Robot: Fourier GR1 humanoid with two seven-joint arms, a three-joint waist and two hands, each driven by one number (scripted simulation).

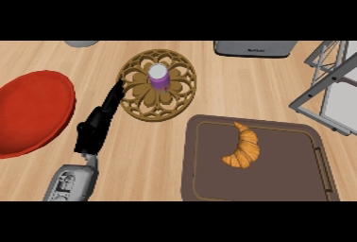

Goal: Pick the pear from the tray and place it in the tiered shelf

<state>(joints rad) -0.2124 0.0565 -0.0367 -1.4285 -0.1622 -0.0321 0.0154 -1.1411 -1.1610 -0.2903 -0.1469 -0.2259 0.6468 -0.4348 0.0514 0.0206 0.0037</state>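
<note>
Oddly, no pear shows on the tray (209, 184): the one thing lying on its brown surface is a golden croissant (242, 147), curved like a crescent, so the fruit named in the task cannot be found from this view, and that mismatch is the first hazard, since a grasp aimed at the tray would close on pastry or on nothing. The left hand (97, 125) reaches forward with its fingers straight and together, holding nothing, and the tray sits to its right and a little nearer the robot, well apart from it. Just ahead of its fingertips and slightly right lies a round openwork trivet (132, 92) with a purple bottle (159, 78) standing at its centre; a further push forward could, I judge, nudge the trivet or tip the bottle. A red plate (31, 111) lies close on the hand's left, so a sideways sweep could strike its rim. The grey shelf (327, 87) is far off to the right, beyond the tray. The right hand is nowhere in view.
</note>
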